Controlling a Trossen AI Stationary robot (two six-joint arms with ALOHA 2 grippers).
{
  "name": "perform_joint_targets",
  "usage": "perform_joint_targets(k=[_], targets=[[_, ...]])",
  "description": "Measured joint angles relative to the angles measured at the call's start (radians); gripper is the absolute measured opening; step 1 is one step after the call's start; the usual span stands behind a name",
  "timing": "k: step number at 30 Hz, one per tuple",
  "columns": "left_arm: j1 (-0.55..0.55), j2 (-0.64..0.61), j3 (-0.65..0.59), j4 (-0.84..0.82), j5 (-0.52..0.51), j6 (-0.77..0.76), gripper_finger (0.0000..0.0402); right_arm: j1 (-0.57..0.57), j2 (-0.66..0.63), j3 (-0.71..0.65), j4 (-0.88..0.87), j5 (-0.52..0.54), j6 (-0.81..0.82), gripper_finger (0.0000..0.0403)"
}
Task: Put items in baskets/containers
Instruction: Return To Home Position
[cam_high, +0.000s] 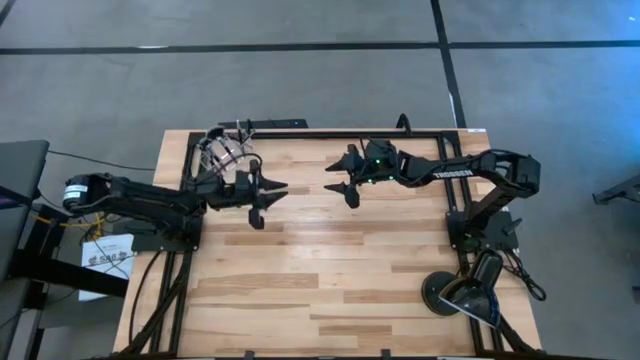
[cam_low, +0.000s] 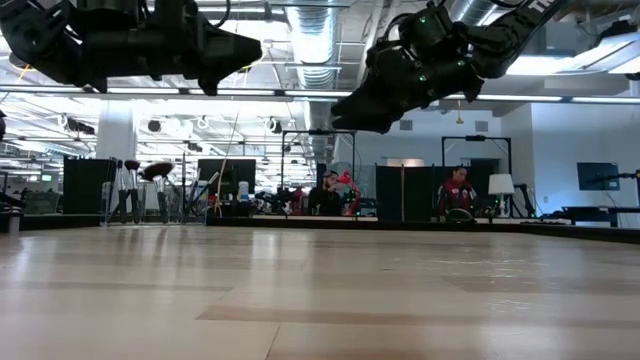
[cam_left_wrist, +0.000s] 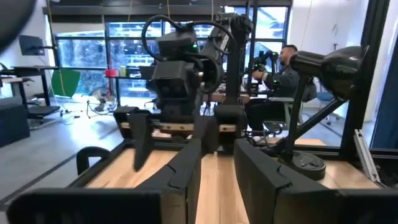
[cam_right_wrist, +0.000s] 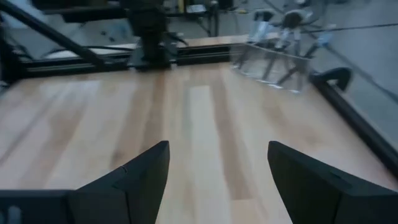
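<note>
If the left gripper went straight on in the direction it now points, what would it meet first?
Most likely the right gripper, which hangs open directly ahead in the left wrist view. From above, the left gripper faces it across a gap. Their heights look similar, but depth is unclear.

The clear plastic cup (cam_high: 222, 158) is sitting upright on the counter (cam_high: 330, 270), close to its far left corner. The makeup brushes (cam_high: 238, 135) are standing bunched inside it, leaning outward at different angles, silvery ferrules and tips sticking up past the rim.
</note>
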Motion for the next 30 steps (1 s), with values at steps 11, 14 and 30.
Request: perform_joint_targets(k=[11, 14, 30], targets=[[0.011, -0.04, 0.0, 0.004, 0.01, -0.017, 0.0092, 0.04, 0.0, 0.0, -0.015, 0.106, -0.086, 0.0141], [0.027, -0.044, -0.005, -0.002, 0.006, -0.015, 0.0092, 0.048, -0.011, -0.012, -0.024, 0.108, -0.074, 0.0076], [0.067, -0.073, -0.039, -0.003, 0.026, -0.019, 0.0092, 0.107, -0.421, -0.32, 0.044, 0.288, 0.01, 0.0029]])
